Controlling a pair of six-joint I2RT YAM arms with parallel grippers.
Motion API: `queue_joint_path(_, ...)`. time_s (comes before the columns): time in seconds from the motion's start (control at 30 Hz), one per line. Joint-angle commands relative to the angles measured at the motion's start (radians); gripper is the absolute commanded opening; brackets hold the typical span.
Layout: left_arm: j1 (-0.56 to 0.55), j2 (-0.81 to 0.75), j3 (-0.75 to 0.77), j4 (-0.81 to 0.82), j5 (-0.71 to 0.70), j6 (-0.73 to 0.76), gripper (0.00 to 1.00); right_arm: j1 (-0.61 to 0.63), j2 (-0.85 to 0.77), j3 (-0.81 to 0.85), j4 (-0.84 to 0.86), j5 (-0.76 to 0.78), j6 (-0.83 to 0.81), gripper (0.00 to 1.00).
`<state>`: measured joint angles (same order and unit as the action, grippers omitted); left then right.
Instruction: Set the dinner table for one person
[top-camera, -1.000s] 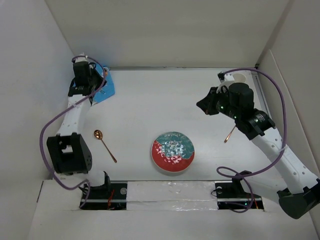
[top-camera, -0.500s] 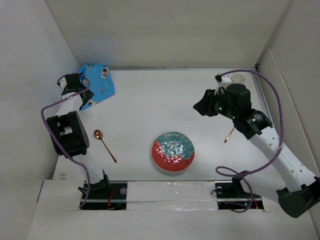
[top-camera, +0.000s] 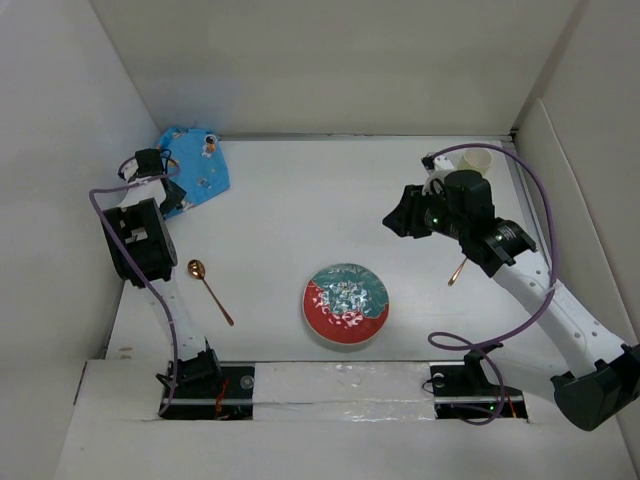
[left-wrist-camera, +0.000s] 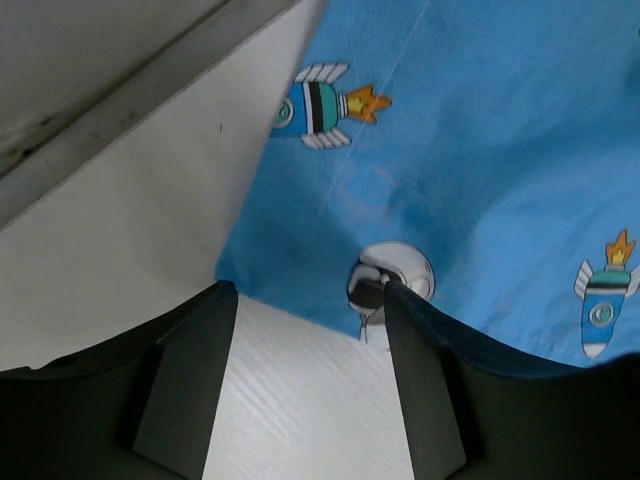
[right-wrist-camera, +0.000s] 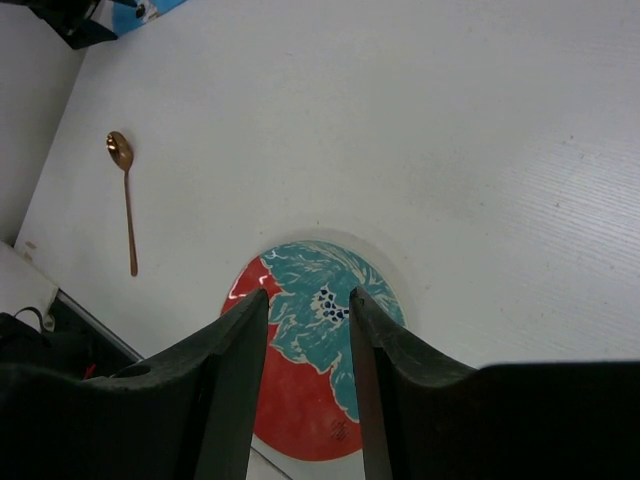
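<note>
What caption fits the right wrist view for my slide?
Open right gripper points toward the round red-and-teal patterned plate; thin copper spoon lies apart on the white dinner table.

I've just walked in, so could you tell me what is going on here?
Two arms are setting a dinner table. The left end effector is open over the edge of the blue rocket-print mat at the far left. The right end effector hangs open, empty, above the table. The red-and-teal plate, a copper spoon and a second copper utensil lie loose.
</note>
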<state>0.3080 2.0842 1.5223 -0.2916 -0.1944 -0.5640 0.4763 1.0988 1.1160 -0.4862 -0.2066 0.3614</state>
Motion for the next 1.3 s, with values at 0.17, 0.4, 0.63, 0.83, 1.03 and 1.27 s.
queue_joint_path(0.17, 0.005, 0.108, 0.134, -0.096, -0.033, -0.027, 0.49, -0.016, 0.000, 0.031, 0.026, -0.002, -0.010, 0.43)
queue_joint_path(0.4, -0.006, 0.111, 0.098, -0.066, 0.013, 0.006, 0.00, -0.016, 0.009, 0.067, 0.024, 0.012, -0.012, 0.42)
queue_joint_path(0.63, -0.128, 0.002, 0.189, -0.046, 0.088, 0.044, 0.00, -0.025, 0.033, 0.073, 0.047, 0.033, -0.003, 0.41)
queue_joint_path(0.83, -0.328, -0.076, 0.427, -0.089, 0.173, 0.059, 0.00, -0.034, 0.049, 0.091, 0.069, 0.055, 0.016, 0.43)
queue_joint_path(1.03, -0.490, -0.044, 0.850, -0.113, 0.335, 0.023, 0.00, -0.054, 0.085, 0.131, 0.103, 0.055, 0.048, 0.49)
queue_joint_path(1.27, -0.433, -0.203, 0.734, 0.103, 0.523, -0.082, 0.00, -0.064, 0.121, 0.157, 0.113, 0.053, 0.067, 0.62)
